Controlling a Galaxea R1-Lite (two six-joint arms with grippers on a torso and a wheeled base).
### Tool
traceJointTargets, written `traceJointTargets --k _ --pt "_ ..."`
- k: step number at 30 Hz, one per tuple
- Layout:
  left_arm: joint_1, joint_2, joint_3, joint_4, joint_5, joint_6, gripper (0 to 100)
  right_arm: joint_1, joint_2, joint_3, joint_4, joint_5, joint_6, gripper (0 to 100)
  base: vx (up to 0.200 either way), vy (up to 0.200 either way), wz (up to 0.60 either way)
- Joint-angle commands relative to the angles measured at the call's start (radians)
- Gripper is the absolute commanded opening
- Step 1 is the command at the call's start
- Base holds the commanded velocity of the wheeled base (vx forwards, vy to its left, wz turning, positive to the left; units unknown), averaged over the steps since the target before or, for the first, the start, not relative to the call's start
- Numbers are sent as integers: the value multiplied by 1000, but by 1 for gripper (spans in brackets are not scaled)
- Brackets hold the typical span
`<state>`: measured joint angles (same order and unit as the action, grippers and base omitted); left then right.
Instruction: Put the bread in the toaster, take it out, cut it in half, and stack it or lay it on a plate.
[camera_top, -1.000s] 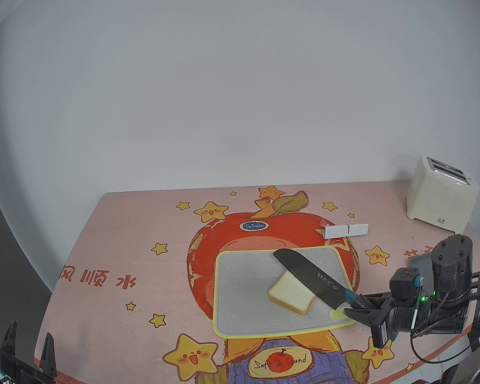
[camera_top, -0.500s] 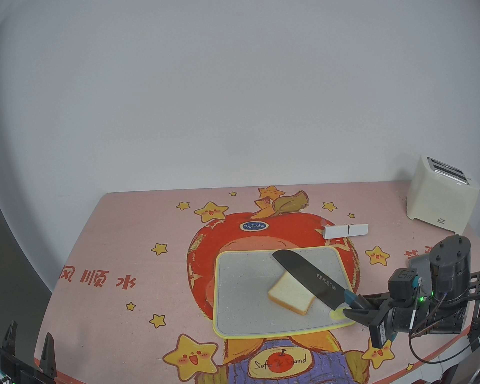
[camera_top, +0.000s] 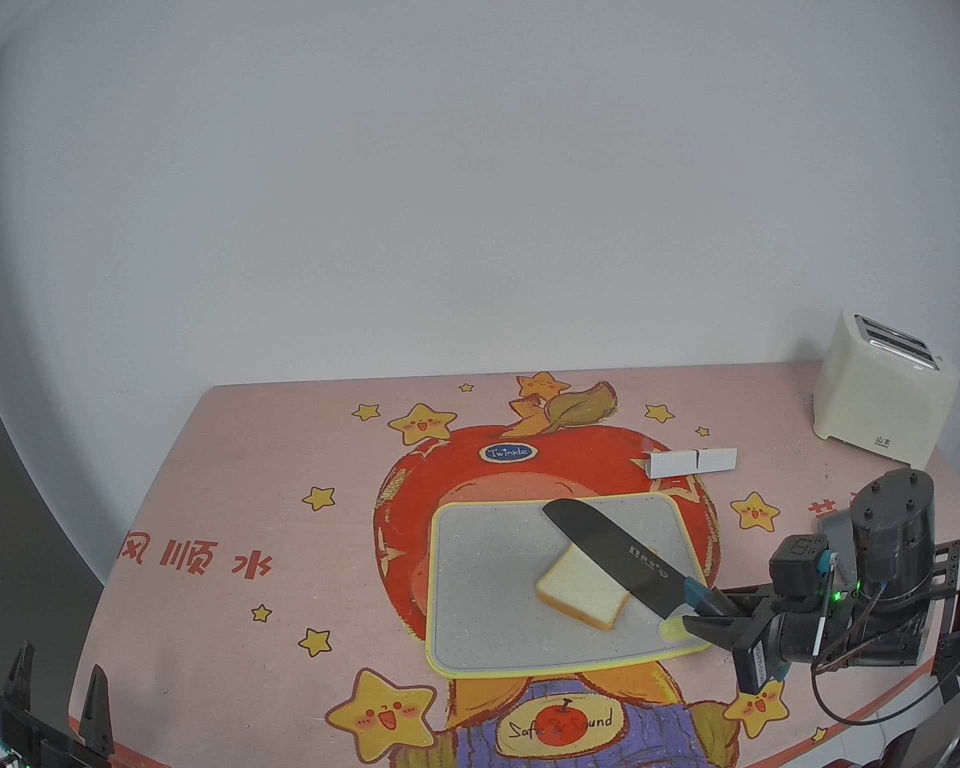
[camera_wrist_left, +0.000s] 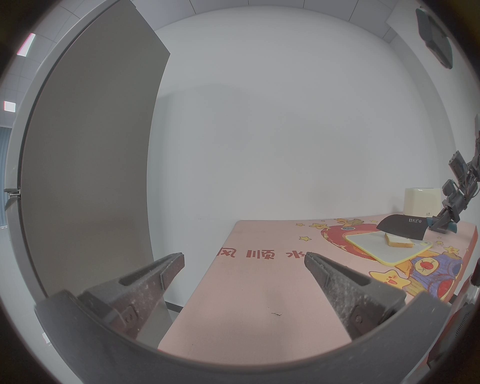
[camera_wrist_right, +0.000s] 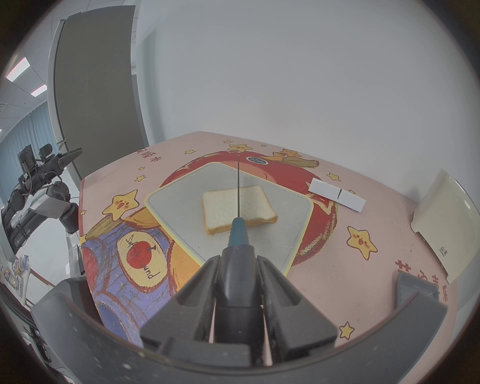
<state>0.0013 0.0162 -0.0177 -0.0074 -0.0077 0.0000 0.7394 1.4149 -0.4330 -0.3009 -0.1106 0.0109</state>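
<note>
A slice of bread (camera_top: 584, 589) (camera_wrist_right: 238, 208) lies on the grey cutting board (camera_top: 480, 590) (camera_wrist_right: 175, 202). My right gripper (camera_top: 722, 622) (camera_wrist_right: 238, 272) is shut on the handle of a black knife (camera_top: 622, 556) (camera_wrist_right: 238, 185). The blade reaches over the bread, edge down, across its middle. The white toaster (camera_top: 880, 388) (camera_wrist_right: 450, 225) stands at the table's far right. My left gripper (camera_top: 55, 690) (camera_wrist_left: 240, 275) is open with nothing in it, low beyond the table's near left corner. From there the bread (camera_wrist_left: 398, 241) and knife (camera_wrist_left: 405, 225) look small, far off.
A small white knife rest (camera_top: 690, 461) (camera_wrist_right: 337, 194) lies behind the board. The table (camera_top: 260, 500) carries a printed apple cartoon; its left half is bare. A grey partition (camera_wrist_left: 85, 175) stands beyond the table's left end.
The right gripper and knife have shifted slightly left over the bread. The left gripper has stayed where it was.
</note>
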Motion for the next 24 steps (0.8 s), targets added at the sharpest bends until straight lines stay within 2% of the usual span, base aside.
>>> traceJointTargets --k 1,9,24 --pt "0 -7 18 0 0 0 100 2 3 -1 -1 0 0 0 0 0 0" --pt "0 -7 18 0 2 0 100 2 32 11 -90 -1 0 0 0 0 0" --pt "-1 -10 18 -12 0 -2 100 0 49 20 -92 -3 -2 0 0 0 0"
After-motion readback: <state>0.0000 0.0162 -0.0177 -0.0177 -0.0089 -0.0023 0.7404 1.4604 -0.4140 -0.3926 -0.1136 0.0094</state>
